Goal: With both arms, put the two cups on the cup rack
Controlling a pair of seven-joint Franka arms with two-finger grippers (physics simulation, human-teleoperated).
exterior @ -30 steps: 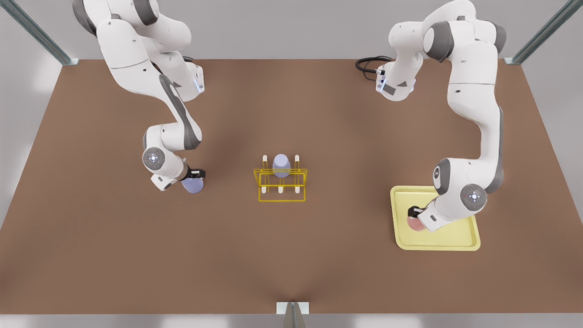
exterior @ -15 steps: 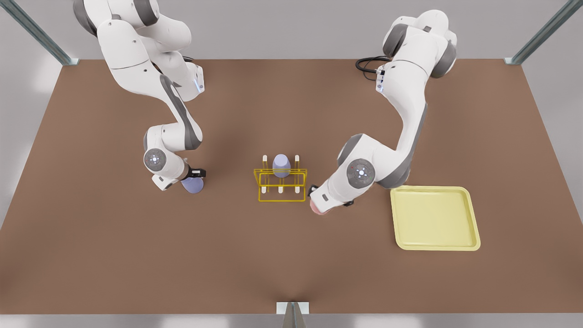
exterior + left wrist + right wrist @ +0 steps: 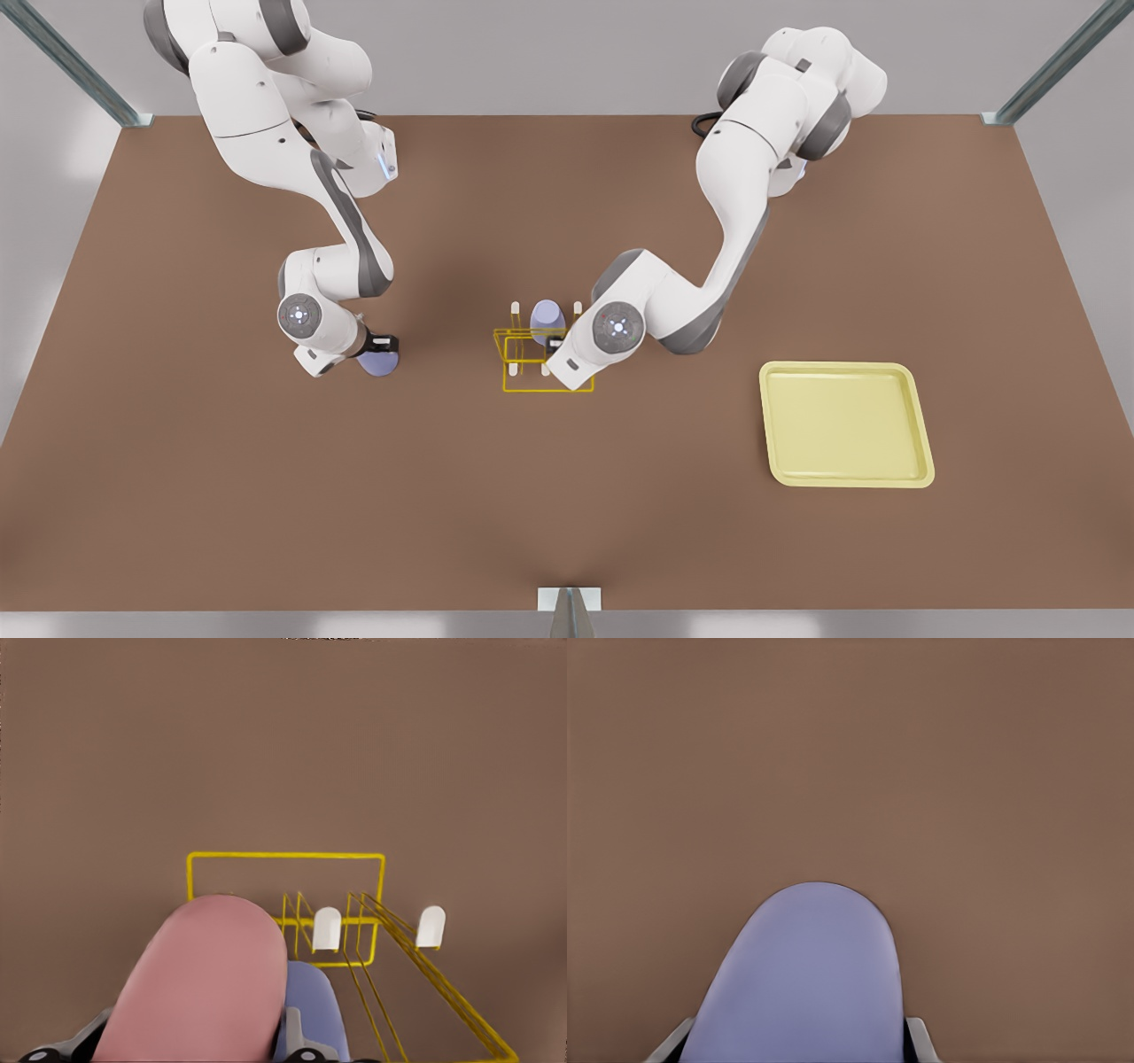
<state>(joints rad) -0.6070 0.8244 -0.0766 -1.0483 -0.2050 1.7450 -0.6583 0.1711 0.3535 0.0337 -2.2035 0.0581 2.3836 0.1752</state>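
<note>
Toward the counter's [image 3: 177,496] left edge, our right claw [image 3: 379,344] is clamped on the lavender cup [image 3: 377,362], held above bare counter. At the counter's middle, our left claw [image 3: 555,344] grips the pink cup [image 3: 199,988] over the yellow cup rack [image 3: 523,363], beside another lavender cup [image 3: 547,320] already on it.
</note>
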